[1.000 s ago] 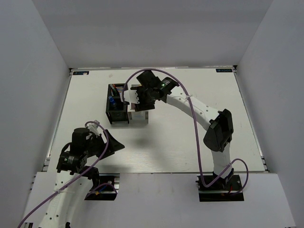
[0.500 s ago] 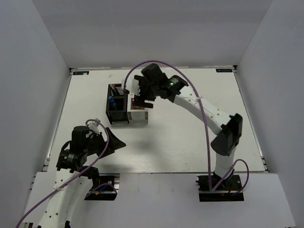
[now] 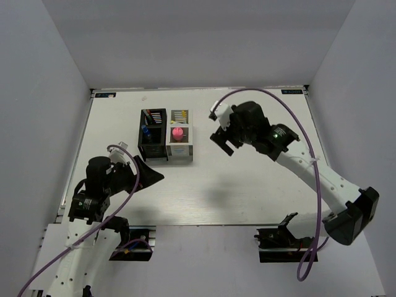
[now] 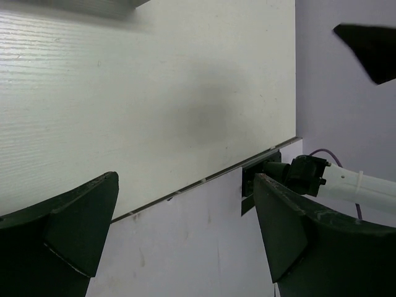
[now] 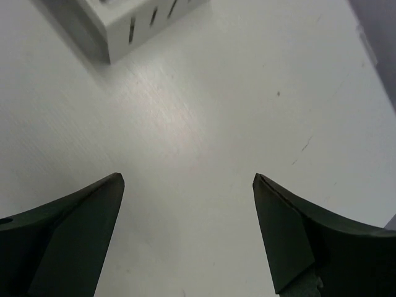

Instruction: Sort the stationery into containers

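Note:
The black organizer box and the white-grey organizer box stand side by side at the table's back left of centre. The pink cylinder stands in the white-grey box's near cell. A few yellow things lie in its far cell. The black box holds a blue-clear pen and dark markers. My right gripper is open and empty, right of the boxes; a corner of the white-grey box shows in the right wrist view. My left gripper is open and empty near the front left.
The table's front edge and the right arm's base mount show in the left wrist view. White walls close in the table on the left, back and right.
My right gripper has lifted away from the white-grey box and swung right, open and empty. The pink cylinder now shows in that box's near cell. The left arm has barely moved.

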Robot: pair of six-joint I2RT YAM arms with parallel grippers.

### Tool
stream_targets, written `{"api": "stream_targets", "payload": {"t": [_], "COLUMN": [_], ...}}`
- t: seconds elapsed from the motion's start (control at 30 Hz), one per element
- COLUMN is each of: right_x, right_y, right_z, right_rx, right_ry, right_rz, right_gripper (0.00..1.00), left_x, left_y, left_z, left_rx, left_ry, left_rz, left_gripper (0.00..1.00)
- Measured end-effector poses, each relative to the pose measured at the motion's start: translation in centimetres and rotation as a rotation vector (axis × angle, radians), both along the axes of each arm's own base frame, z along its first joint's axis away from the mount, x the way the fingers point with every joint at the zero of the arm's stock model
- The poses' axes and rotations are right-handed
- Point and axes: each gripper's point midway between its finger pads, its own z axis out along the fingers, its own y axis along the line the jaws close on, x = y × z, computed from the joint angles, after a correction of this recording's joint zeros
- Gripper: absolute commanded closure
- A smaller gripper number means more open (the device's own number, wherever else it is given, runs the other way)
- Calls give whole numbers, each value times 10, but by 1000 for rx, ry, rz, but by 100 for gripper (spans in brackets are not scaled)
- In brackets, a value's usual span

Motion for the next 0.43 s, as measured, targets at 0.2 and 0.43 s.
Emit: {"api": "stream_targets", "payload": {"t": [0.2, 0.43], "right_x": [-33, -49], "right_y": [-46, -77], "right_z": [-55, -49], "right_rx": [-38, 80], "right_ry": [62, 19], "right_rz": [-90, -207], "right_gripper": [10, 10], "left_x": [3, 2], "left_y": [0, 0], "left_z": [5, 13], "left_rx": [-8, -25], "left_ry": [-14, -44], "left_rz": [6, 25], "left_gripper": [0, 0]}}
